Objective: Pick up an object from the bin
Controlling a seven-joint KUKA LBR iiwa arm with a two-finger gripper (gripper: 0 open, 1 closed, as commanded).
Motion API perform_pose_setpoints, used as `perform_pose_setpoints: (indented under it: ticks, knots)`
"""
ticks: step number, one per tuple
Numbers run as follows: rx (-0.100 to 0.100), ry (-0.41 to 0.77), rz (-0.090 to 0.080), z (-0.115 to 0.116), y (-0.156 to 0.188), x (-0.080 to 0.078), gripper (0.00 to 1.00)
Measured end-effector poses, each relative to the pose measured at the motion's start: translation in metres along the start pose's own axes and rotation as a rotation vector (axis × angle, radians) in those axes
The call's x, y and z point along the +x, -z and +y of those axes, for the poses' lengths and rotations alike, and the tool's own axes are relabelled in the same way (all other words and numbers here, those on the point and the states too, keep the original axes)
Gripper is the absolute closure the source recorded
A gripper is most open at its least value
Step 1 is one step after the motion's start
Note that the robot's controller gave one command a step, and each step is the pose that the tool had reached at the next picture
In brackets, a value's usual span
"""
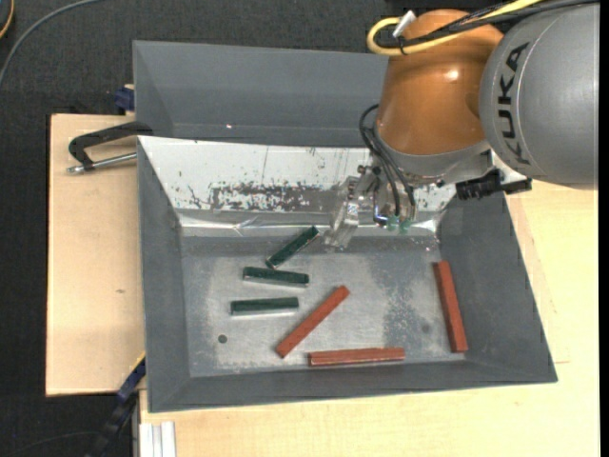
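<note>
My gripper (354, 209) hangs below the orange wrist cover, near the bin's back wall and right of centre, with nothing seen in it. Just to its lower left a dark green bar (292, 246) lies tilted, its upper end close to the gripper. A second dark green bar (276, 276) lies flat below that one, almost touching its lower end. Toward the front, a red-brown bar (312, 322) lies diagonally on the floor of the bin.
A third dark green bar (265, 305) lies at the left of the floor. Another red-brown bar (357, 356) lies along the front wall, and one more (450, 306) runs along the right wall. The arm and its orange cover overhang the back right corner.
</note>
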State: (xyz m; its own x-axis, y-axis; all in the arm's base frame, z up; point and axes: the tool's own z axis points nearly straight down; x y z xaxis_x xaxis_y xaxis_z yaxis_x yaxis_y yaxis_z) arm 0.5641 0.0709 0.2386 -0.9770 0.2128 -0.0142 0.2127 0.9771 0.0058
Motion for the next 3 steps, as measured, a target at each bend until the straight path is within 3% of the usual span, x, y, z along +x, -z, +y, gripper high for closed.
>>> perform_pose_setpoints:
  ticks: [1, 2, 3]
  knots:
    - [0.004, 0.001, 0.009, 0.000, -0.005, 0.002, 0.00]
    - [0.005, 0.163, 0.020, -0.011, -0.064, 0.067, 0.00]
    - [0.007, -0.034, 0.021, -0.002, -0.162, 0.072, 0.00]
